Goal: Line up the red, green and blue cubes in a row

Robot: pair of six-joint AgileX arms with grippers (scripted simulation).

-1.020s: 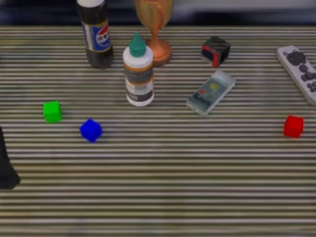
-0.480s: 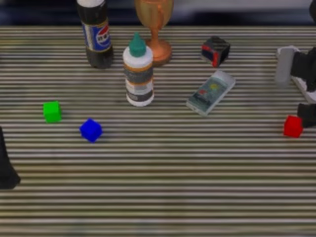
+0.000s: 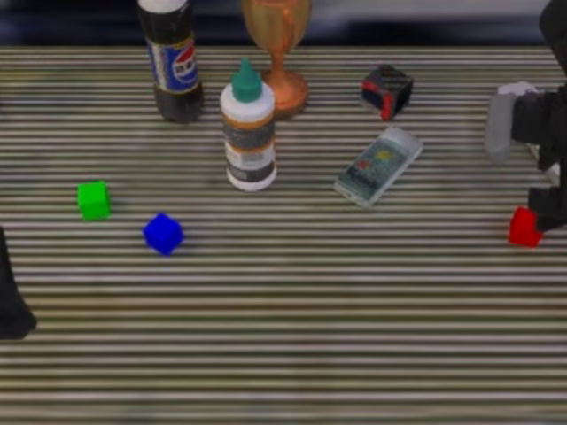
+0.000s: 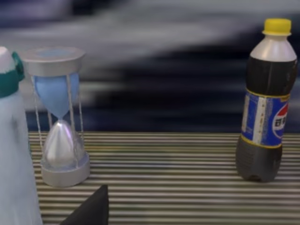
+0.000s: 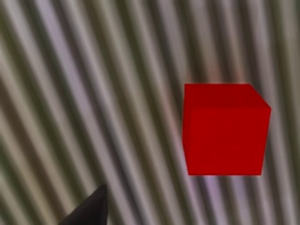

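At the right edge of the table (image 3: 292, 354), the right gripper (image 3: 551, 205) hangs over the red cube (image 3: 524, 228), its dark body covering the cube's upper right corner in the top view. Whether its fingers are apart or together cannot be told. The right wrist view shows what the top view hides: the whole red cube (image 5: 225, 130) sitting free on the striped surface, nothing touching it, with only one dark fingertip (image 5: 89, 210) at the frame's edge.

The left wrist view adds a blue hourglass (image 4: 60, 117) that the top view does not show, plus the cola bottle (image 4: 266, 101) and the side of the white bottle (image 4: 14, 154). A dark fingertip (image 4: 91, 208) pokes in; finger state cannot be told there either.

Green cube (image 3: 93, 200) sits near the left side, blue cube (image 3: 163, 234) just beside it, toward the centre and slightly nearer the camera; both are well apart from the red one.

Clutter along the far side: cola bottle (image 3: 174, 60), white bottle (image 3: 247, 127) with green cap, orange goblet (image 3: 279, 53), black cube with red patches (image 3: 386, 91), a flat grey pack (image 3: 378, 165). A grey object (image 3: 501, 124) is partly covered by the right arm.

Left gripper (image 3: 11, 297) is parked at the left edge, low.
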